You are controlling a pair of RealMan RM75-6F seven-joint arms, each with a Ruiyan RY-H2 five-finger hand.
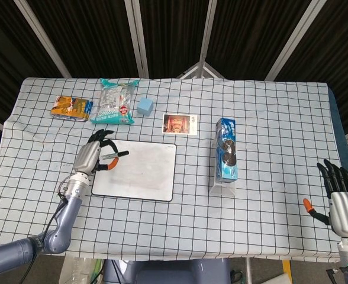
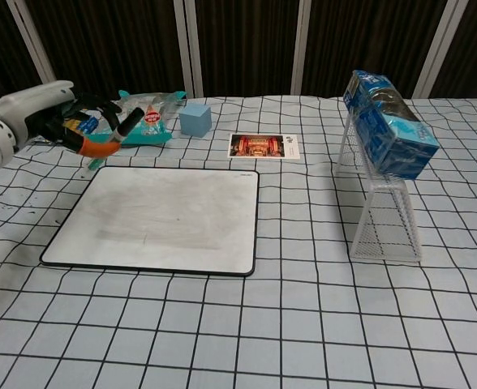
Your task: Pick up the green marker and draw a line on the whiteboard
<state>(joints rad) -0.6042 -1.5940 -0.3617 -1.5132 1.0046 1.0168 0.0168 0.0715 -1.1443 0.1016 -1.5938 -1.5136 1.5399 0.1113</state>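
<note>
My left hand (image 1: 94, 156) grips the marker (image 1: 115, 157) and holds it in the air over the far left corner of the whiteboard (image 1: 139, 173). In the chest view the left hand (image 2: 53, 115) is raised above the table, and the marker (image 2: 127, 124) slants with its black cap up and to the right. Its tip does not touch the whiteboard (image 2: 169, 217), whose surface shows only faint smudges. My right hand (image 1: 342, 202) hangs open above the table near its right edge, fingers spread and holding nothing.
Along the far side lie a yellow snack pack (image 1: 71, 107), a teal snack bag (image 1: 116, 102), a blue cube (image 1: 145, 106) and a photo card (image 1: 179, 123). A blue box (image 1: 226, 148) rests on a wire rack (image 2: 384, 219) right of the board.
</note>
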